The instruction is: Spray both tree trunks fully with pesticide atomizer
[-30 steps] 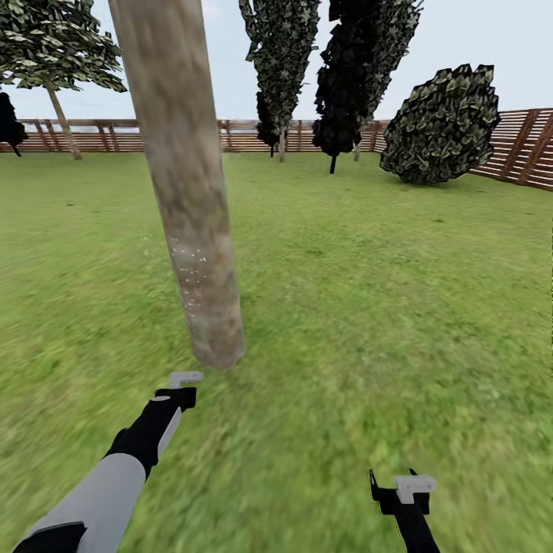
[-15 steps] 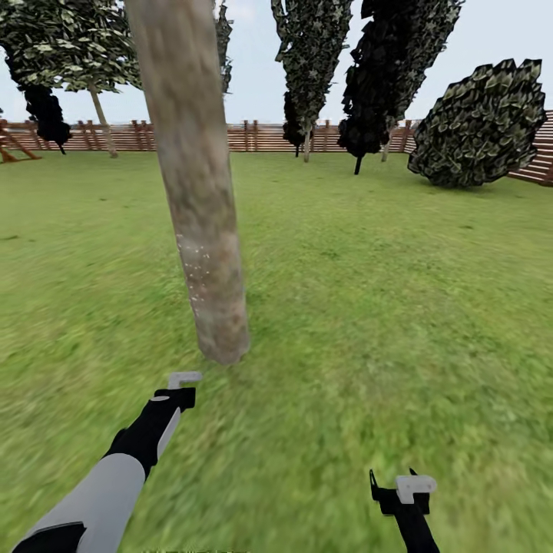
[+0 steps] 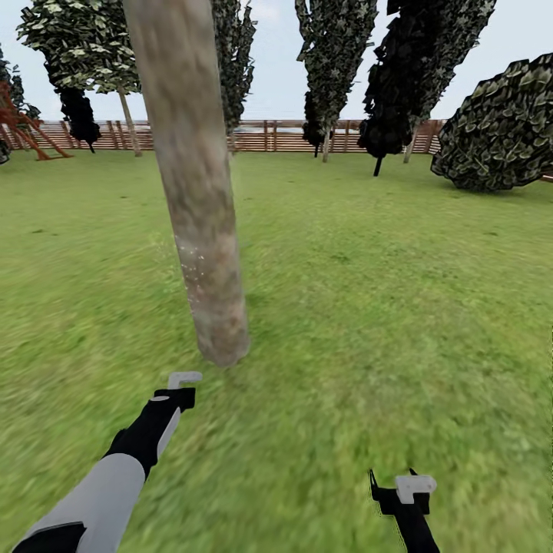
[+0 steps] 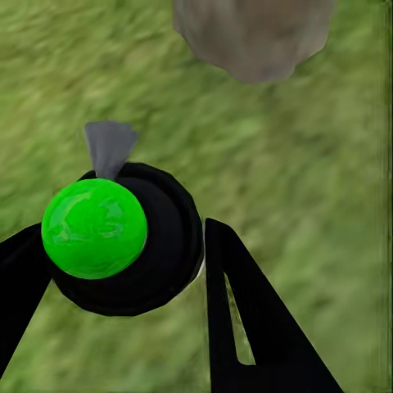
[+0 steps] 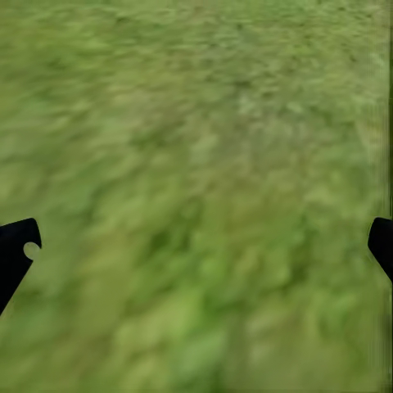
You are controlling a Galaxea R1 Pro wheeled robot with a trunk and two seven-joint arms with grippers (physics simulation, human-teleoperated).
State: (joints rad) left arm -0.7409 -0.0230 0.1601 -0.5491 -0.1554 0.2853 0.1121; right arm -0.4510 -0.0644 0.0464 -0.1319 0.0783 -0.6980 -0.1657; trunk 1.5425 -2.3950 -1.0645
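A thick beige-grey tree trunk (image 3: 196,192) rises from the grass floor (image 3: 369,307) just ahead of my left arm. White pesticide specks (image 3: 193,269) dot its lower part. My left gripper (image 3: 181,388) is low, just short of the trunk's foot, shut on the pesticide atomizer (image 4: 123,246). The atomizer is a dark round bottle with a bright green dot and a grey nozzle pointing toward the trunk base (image 4: 254,37). My right gripper (image 3: 403,491) hangs open over bare grass, its fingertips (image 5: 18,241) wide apart with nothing between them.
A brown slat fence (image 3: 269,134) closes the lawn at the back. Tall dark trees (image 3: 338,54) stand before it, with a big round bush (image 3: 499,130) at the right. A leafy tree with a thin stem (image 3: 84,46) and a red-brown frame (image 3: 23,130) are at the far left.
The whole head view has swung left, so the trunk, bush and fence shifted right in the picture. Both arms keep the same pose and the atomizer stays gripped.
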